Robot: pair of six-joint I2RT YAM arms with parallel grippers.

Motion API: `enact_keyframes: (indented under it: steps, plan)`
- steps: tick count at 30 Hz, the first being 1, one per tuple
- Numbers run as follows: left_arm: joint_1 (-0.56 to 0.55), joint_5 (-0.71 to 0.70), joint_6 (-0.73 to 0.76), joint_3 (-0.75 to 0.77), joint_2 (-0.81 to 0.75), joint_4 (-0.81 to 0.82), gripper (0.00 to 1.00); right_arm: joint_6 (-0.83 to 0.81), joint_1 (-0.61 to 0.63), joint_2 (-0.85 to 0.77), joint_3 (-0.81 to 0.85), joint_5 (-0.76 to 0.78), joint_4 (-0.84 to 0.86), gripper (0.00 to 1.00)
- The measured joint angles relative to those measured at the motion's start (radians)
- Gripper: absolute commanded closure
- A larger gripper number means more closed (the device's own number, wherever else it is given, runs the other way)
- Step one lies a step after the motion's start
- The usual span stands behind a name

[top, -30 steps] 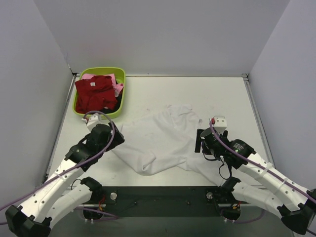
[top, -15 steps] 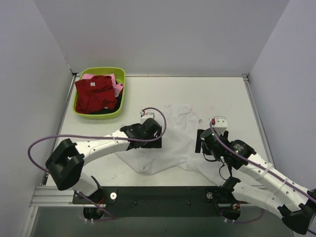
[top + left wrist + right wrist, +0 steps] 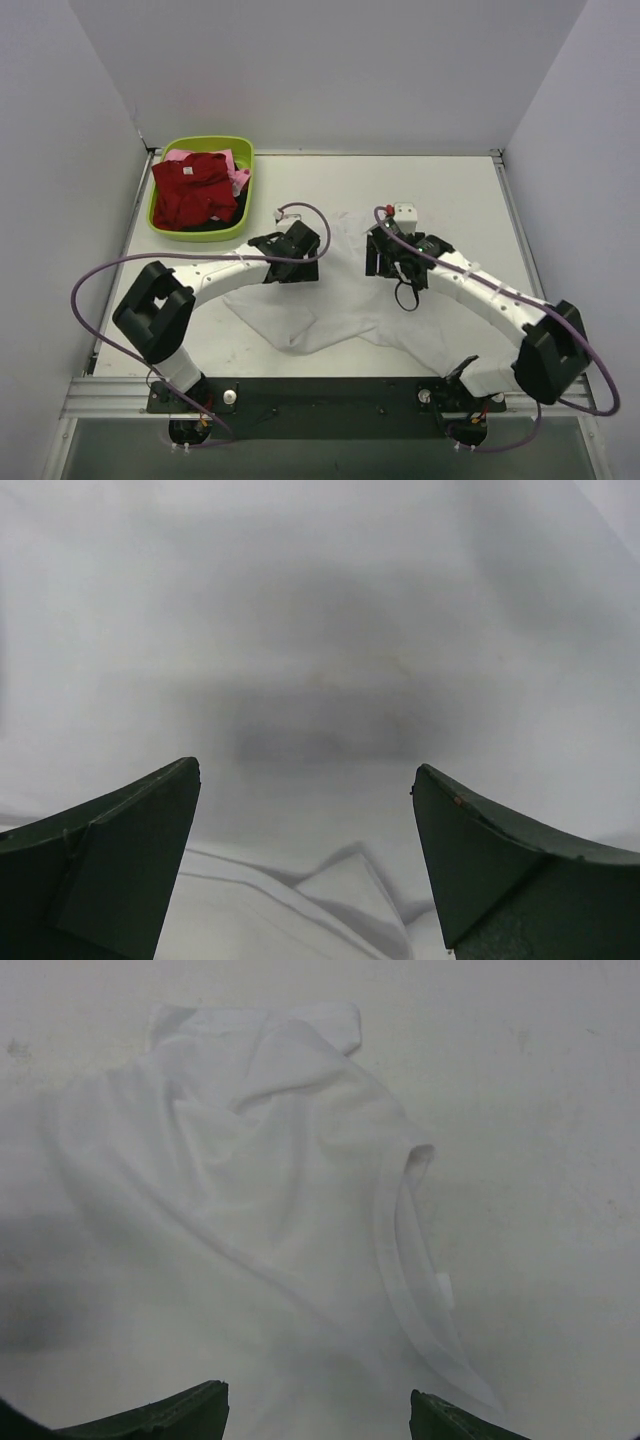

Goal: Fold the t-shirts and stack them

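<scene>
The neck label (image 3: 443,1290) on the white cloth t-shirt (image 3: 250,1180) cannot be read, perhaps blurred. Left gripper (image 3: 305,772) and right gripper (image 3: 318,1392) are held open over it.

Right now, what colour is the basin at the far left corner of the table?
The basin is lime green; the top external view shows it best.

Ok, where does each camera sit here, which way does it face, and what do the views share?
Top external: above and behind the arms, looking down on the table, both arms, the white t-shirt and the basin.
Left wrist: on the left arm, facing down close onto cloth, left end effector open at the bottom.
Right wrist: facing down at the collar, right end effector open below.
Shared: the white t-shirt.
</scene>
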Motion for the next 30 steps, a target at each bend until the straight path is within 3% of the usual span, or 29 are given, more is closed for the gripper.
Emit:
enact_keyframes:
  steps: [7, 19, 21, 22, 24, 27, 29, 30]
  plan:
    - [0.157, -0.019, 0.031, 0.032, 0.043, -0.005, 0.03, -0.052, -0.097, 0.303, 0.161, -0.094, 0.139, 0.28]
    - [0.161, -0.010, 0.049, 0.038, 0.147, -0.006, 0.05, -0.064, -0.108, 0.504, 0.177, -0.249, 0.234, 0.31]
    - [0.162, -0.009, 0.048, 0.039, 0.150, -0.003, 0.17, -0.066, -0.108, 0.524, 0.177, -0.254, 0.244, 0.36]
    - [0.163, -0.004, 0.047, 0.040, 0.153, 0.000, 0.28, -0.066, -0.108, 0.536, 0.177, -0.255, 0.248, 0.40]
    - [0.163, 0.009, 0.045, 0.050, 0.164, 0.009, 0.35, -0.074, -0.108, 0.547, 0.179, -0.250, 0.255, 0.45]
    - [0.163, 0.009, 0.050, 0.081, 0.193, 0.021, 0.55, -0.079, -0.113, 0.553, 0.182, -0.246, 0.262, 0.67]
    - [0.167, -0.001, 0.053, 0.100, 0.211, 0.030, 0.77, -0.082, -0.119, 0.557, 0.185, -0.247, 0.266, 0.79]
    - [0.167, -0.007, 0.052, 0.107, 0.218, 0.035, 0.88, -0.082, -0.123, 0.559, 0.187, -0.248, 0.268, 0.96]
